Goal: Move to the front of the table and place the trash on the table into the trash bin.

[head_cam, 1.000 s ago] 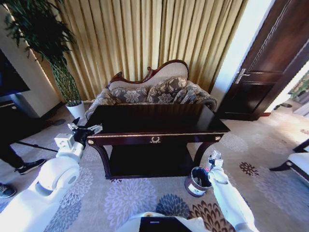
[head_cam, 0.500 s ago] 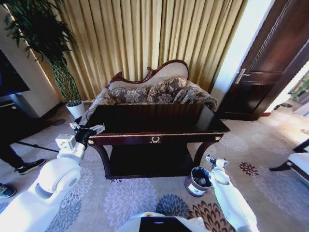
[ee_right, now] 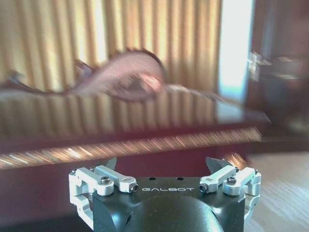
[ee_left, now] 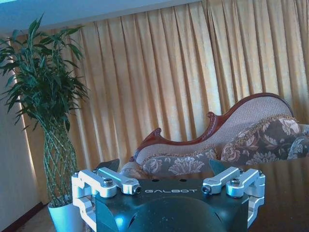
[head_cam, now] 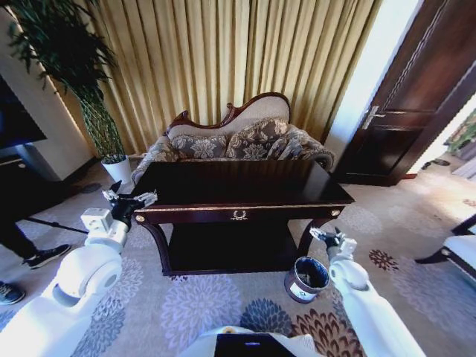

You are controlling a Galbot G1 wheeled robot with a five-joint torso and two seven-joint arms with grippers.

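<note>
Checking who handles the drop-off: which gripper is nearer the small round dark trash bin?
Right. The right gripper hangs just above the small round dark trash bin; the left gripper sits at the table's near left corner.

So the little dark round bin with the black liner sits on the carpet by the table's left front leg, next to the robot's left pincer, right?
Not quite. The head view shows the small dark round bin on the carpet by the right front leg of the dark glossy wooden table, next to the right pincer. The left pincer is at the table's left corner.
</note>
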